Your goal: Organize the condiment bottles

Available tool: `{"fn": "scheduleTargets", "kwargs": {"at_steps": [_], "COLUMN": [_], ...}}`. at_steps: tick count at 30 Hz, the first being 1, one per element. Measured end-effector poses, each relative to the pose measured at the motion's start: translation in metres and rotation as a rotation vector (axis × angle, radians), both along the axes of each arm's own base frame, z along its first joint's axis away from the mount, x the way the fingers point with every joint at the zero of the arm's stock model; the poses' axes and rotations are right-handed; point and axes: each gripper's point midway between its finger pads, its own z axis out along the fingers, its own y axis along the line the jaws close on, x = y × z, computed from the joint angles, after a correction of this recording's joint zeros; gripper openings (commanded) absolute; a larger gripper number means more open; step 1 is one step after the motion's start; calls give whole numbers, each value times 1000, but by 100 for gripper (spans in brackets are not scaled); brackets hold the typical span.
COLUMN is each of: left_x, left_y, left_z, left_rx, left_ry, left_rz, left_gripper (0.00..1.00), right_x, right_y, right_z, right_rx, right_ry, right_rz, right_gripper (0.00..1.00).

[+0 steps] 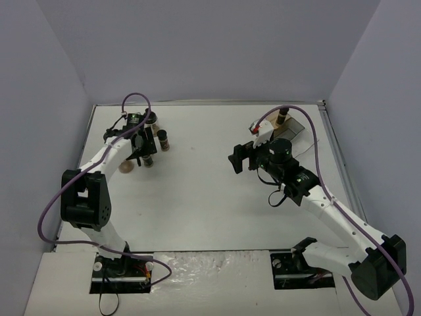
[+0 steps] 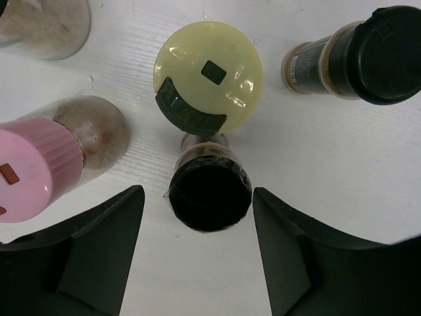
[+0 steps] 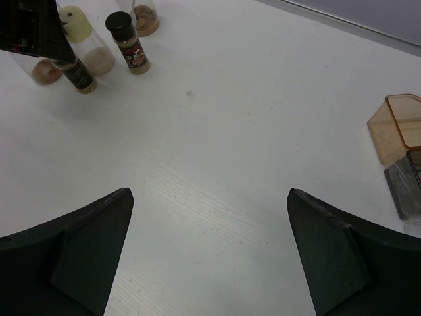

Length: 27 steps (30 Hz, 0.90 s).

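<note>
My left gripper (image 2: 198, 191) hangs over a cluster of condiment bottles at the table's far left (image 1: 148, 160). Its jaws are open and flank a black-capped bottle (image 2: 209, 191); the right fingertip (image 2: 258, 197) is almost at the cap, the left one stands apart. Just beyond it stands a pale yellow-capped bottle (image 2: 207, 72). A pink-capped one (image 2: 26, 168) is to the left and another black-capped one (image 2: 378, 56) to the upper right. My right gripper (image 1: 240, 158) (image 3: 209, 194) is open over bare table near the middle, holding nothing.
The stepped clear-and-brown rack (image 1: 293, 135) (image 3: 398, 128) stands at the back right, with one dark-capped jar (image 1: 281, 117) at its far end. A further clear jar (image 2: 43, 23) stands behind the pink one. The table's walls enclose three sides.
</note>
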Motion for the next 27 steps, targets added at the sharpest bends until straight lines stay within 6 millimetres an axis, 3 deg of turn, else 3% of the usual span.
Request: {"fn": "scheduleTargets", "kwargs": {"at_steps": [4,12,17,21,27], "left_x": [1,3,4,-3,-20], "left_y": [0,-3,-14,-41,-123], "left_z": [1,-3,3,9,28], "left_rx": [0,-7,-1,15,6], "left_ry": [-2,3,0,6,-36], "left_rz": [-2,-15,-45,-122,-333], "left_gripper": [54,33,26,26,26], "right_x": [-5,-10,-12,-14,-19], "right_y": [-6,-14,-17,-18,-23], "right_z": [1,2,-1,-4,-2], "right_rx": [0,1,-8,-11,0], "right_ry": [-7,-21,-14,-1,-7], "right_rz": [-11,-34,-46,-47,-60], "right_gripper": [100,100,100,100,100]}}
